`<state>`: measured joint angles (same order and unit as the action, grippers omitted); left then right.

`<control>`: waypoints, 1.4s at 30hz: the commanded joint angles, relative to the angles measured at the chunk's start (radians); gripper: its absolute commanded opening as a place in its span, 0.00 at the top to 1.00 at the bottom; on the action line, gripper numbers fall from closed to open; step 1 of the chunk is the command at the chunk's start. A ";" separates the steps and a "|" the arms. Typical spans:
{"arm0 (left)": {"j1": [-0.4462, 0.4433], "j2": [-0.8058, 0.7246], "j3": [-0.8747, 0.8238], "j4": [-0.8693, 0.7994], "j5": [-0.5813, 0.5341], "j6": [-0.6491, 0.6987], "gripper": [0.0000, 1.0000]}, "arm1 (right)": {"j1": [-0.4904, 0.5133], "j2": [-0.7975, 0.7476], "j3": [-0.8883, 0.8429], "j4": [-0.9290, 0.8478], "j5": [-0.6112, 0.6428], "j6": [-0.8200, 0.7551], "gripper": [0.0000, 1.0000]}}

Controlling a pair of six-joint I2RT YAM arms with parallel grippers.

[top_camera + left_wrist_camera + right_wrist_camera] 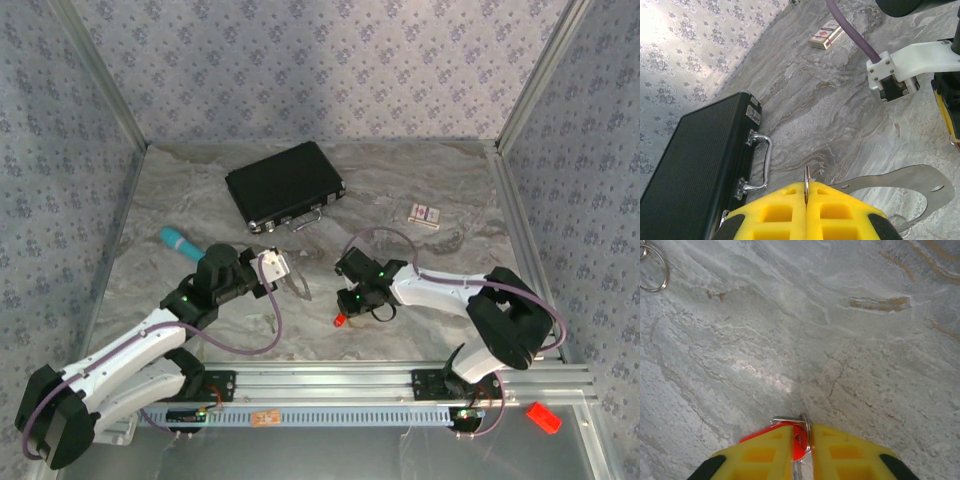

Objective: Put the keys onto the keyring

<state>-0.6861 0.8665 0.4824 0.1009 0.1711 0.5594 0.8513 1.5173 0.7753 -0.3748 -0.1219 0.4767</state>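
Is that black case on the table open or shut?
Shut: the black case lies flat with its lid down on the base, the metal handle sticking out of its closed edge.

Grey marbled tabletop [380, 180], floral-patterned walls [300, 70], soft light

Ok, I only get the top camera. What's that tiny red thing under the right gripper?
Observer: The right wrist view shows a red-headed key between the opening fingers of the right gripper, with a bit of metal loop at its tip.
Operator: And is the left one holding something too?
Observer: Yes. In the left wrist view the left gripper is shut on a thin metal loop, seen edge-on.
Operator: Are there more rings?
Observer: One small ring hangs on the flat metal loop, at the top left of the right wrist view.
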 commanded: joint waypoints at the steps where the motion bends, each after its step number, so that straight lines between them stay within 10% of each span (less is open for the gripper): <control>1: 0.007 -0.004 0.013 0.018 0.025 0.013 1.00 | -0.008 0.020 0.027 -0.031 -0.013 -0.016 0.77; 28: 0.007 -0.006 0.015 0.012 0.029 0.017 1.00 | -0.015 0.034 0.051 -0.046 -0.010 -0.033 0.99; 42: 0.005 0.007 0.057 -0.027 0.126 -0.103 1.00 | 0.026 -0.333 -0.028 0.094 0.027 -0.274 1.00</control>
<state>-0.6861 0.8665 0.4835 0.0837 0.2211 0.5148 0.8692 1.2629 0.7788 -0.3389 -0.0975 0.3088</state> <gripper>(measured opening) 0.043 0.052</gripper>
